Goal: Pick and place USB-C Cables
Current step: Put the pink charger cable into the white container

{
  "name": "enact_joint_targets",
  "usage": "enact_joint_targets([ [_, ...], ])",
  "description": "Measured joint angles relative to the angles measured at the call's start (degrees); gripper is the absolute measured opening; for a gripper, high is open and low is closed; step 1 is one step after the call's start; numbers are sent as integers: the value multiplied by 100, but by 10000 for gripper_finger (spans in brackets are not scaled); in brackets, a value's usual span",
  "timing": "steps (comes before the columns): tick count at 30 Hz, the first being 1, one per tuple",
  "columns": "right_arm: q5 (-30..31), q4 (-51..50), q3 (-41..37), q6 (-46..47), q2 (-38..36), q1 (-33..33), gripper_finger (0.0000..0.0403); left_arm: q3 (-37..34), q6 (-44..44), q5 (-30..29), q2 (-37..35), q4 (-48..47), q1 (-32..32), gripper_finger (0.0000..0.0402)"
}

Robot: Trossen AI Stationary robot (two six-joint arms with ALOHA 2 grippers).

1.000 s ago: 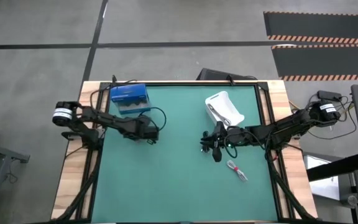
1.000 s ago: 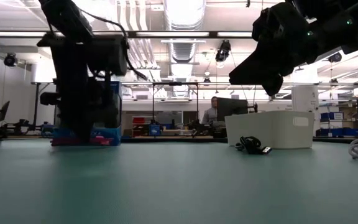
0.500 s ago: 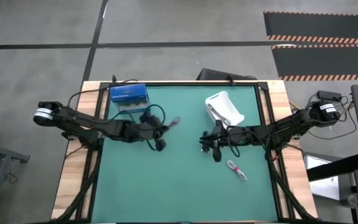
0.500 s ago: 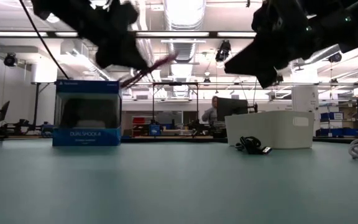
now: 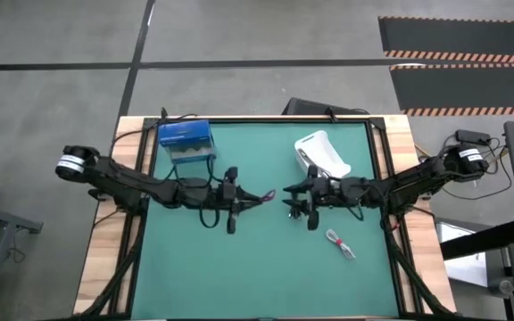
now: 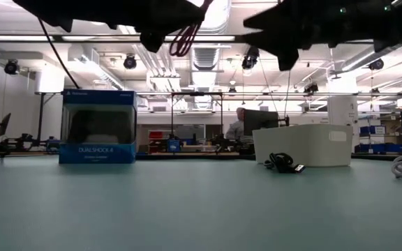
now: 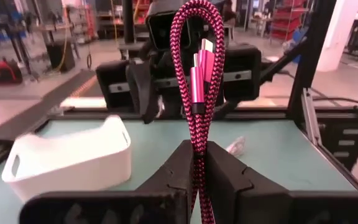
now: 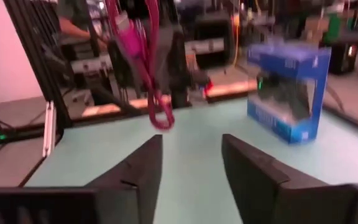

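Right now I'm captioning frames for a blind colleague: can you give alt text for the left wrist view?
The left gripper, shut, holds a looped red braided USB-C cable upright over the green table. Facing it is the right gripper, with a white bin on the table to one side.

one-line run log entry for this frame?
left claw: shut on red USB-C cable, mid-air | right claw: open, facing it | black cable: on table by white bin

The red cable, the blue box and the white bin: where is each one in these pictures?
red cable (image 7: pixel 199 74): left wrist view, on the looped bundle above the left gripper's shut fingers.
blue box (image 6: pixel 98 127): low view, on its front face.
white bin (image 5: pixel 328 159): high view, on its side wall.
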Motion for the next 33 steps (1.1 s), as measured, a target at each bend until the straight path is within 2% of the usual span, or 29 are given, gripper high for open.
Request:
enact_joint_targets([
  [6, 44, 534, -2, -320, 0, 0, 202, 3, 217, -17, 290, 770, 4, 15],
  [20, 46, 1496, -2, -642, 88, 0, 206, 36, 216, -57, 847, 2242, 150, 15],
  [33, -10, 1465, 721, -887, 836, 0, 205, 256, 203, -209, 1219, 2352, 205, 15],
])
